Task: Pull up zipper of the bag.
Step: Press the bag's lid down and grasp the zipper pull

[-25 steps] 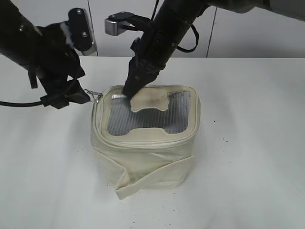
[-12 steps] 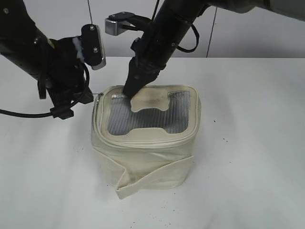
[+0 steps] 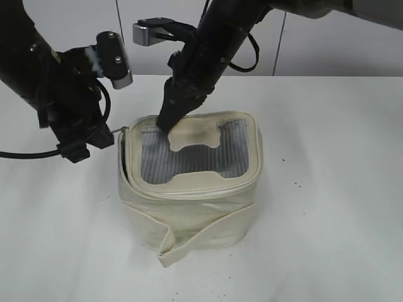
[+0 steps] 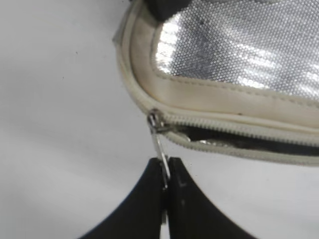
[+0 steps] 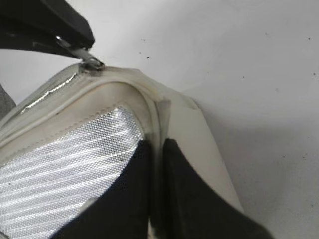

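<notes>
The zipper (image 4: 234, 127) runs round the top rim of the bag (image 3: 189, 207), which sits mid-bench on the white bench (image 3: 327, 220). Nearest, the strap band (image 3: 201, 229) hangs loose round the bag's body. Further back, at the rear-left corner, the left hand (image 4: 165, 185) is pressed together on the silver pull (image 4: 159, 144), the slider sitting right at the corner's curve; beyond it the track gapes, showing foil lining. Half a second ago the bag stood more squarely; now it has slid and skewed a little leftward, its left rim drawn out toward that hand. I judge the tug is dragging the bag as much as the slider, so closing has barely advanced. Farthest, the right hand (image 5: 158, 164) pinches the rim's back edge, bracing it.
</notes>
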Action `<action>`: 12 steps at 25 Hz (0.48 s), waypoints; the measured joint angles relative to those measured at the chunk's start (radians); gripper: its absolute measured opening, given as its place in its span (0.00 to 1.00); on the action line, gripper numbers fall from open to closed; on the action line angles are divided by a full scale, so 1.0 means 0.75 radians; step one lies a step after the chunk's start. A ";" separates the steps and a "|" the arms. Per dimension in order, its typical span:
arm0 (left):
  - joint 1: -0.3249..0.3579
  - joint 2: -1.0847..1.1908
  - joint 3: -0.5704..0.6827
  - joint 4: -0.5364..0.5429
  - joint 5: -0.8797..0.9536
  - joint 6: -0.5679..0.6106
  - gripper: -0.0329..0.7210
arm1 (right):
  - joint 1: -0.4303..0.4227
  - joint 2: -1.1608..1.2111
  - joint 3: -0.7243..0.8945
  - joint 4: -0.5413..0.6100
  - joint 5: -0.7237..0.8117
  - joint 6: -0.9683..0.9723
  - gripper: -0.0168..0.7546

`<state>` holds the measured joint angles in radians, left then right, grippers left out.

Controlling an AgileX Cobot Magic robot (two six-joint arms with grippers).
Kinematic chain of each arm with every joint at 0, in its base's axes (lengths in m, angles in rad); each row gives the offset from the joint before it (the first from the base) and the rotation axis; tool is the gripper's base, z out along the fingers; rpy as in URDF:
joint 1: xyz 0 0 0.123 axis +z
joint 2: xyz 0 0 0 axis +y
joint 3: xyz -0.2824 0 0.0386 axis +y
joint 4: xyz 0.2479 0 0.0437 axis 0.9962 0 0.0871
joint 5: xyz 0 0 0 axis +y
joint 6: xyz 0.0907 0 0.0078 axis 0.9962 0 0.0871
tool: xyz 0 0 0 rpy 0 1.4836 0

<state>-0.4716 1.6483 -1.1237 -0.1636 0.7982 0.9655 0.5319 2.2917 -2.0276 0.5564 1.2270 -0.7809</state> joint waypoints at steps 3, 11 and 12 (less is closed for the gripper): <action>-0.001 -0.004 -0.002 -0.017 0.065 -0.094 0.04 | 0.003 0.002 0.000 0.009 0.000 0.018 0.04; -0.001 -0.044 -0.002 -0.114 0.269 -0.210 0.04 | 0.002 0.008 -0.019 0.000 0.000 0.092 0.04; -0.001 -0.050 -0.002 -0.127 0.287 -0.223 0.04 | 0.000 0.011 -0.028 -0.001 0.000 0.101 0.04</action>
<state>-0.4726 1.6111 -1.1253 -0.2591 1.0132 0.7983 0.5322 2.2997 -2.0486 0.5556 1.2270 -0.7055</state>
